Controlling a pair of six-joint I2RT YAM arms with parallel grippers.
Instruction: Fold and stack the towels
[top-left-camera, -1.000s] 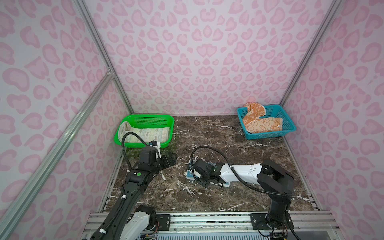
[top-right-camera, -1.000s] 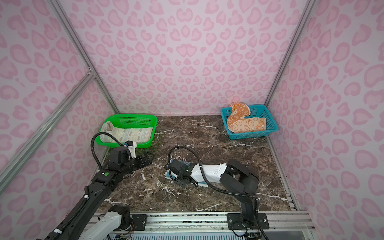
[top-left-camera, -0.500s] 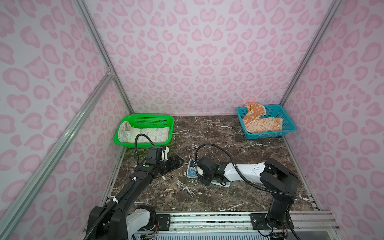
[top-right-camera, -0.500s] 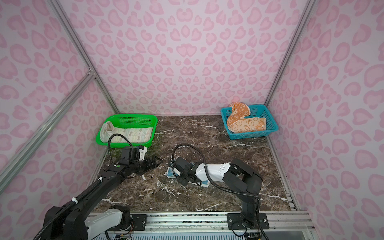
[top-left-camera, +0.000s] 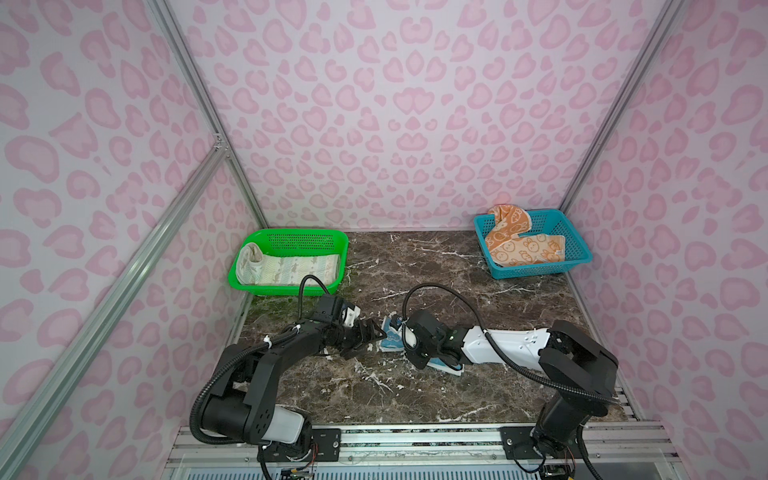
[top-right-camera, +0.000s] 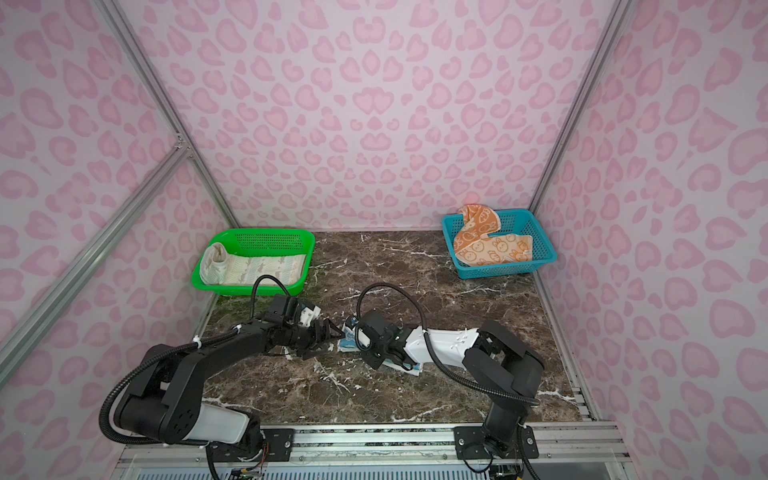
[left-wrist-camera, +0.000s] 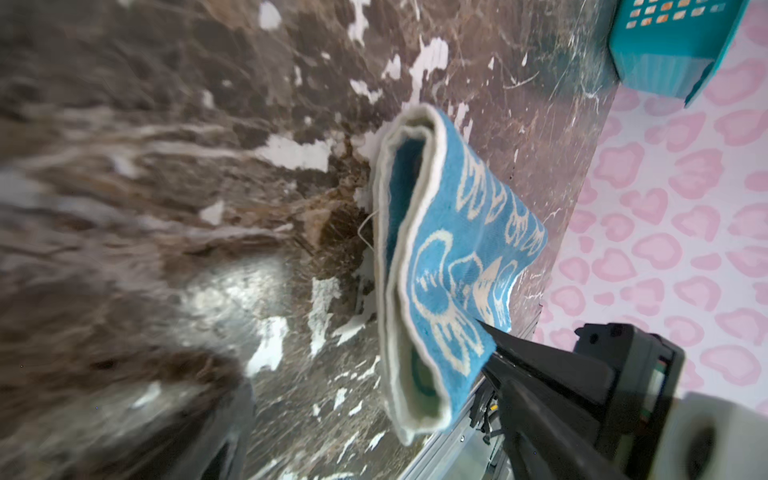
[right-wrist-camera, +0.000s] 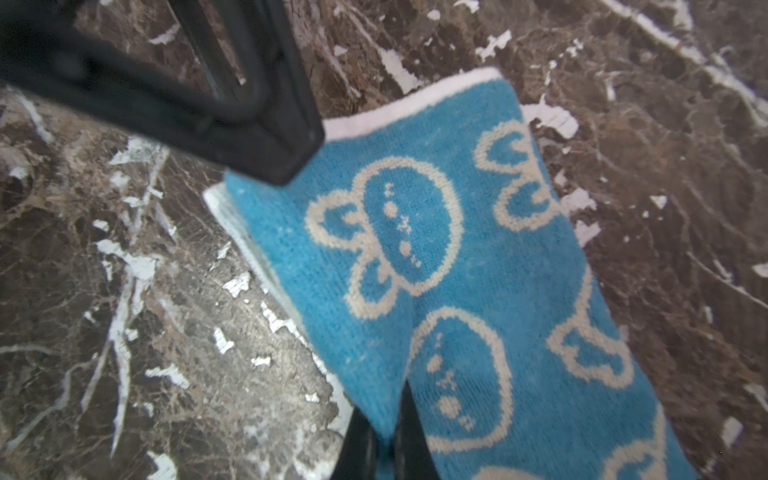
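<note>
While the blue towel (top-left-camera: 390, 337) lay doubled over on the table (top-left-camera: 436, 395), near its front middle, the right claw (right-wrist-camera: 384, 436) had just closed on one edge and pinched the cloth tight; a second before, it had hung half open above it. The left claw (top-left-camera: 368, 336) had swung in from beside the green basket (top-left-camera: 291, 237) to the towel's other end. It stood with jaws spread and one finger over a corner, though contact could not be told. One side was therefore secured and a second hold looked ready to follow, so I judged another fold of this towel to be the step in hand, with stacking not yet begun. There were three towels. The blue one was on the table, the white towel (top-left-camera: 286, 268) lay fairly flat in the green basket at the back left, and the orange towel (top-left-camera: 523, 249) sat rumpled in the blue basket (top-left-camera: 577, 245) at the back right, one end draped up its far wall. There were two baskets, well apart, and two arms that met at the blue towel.
</note>
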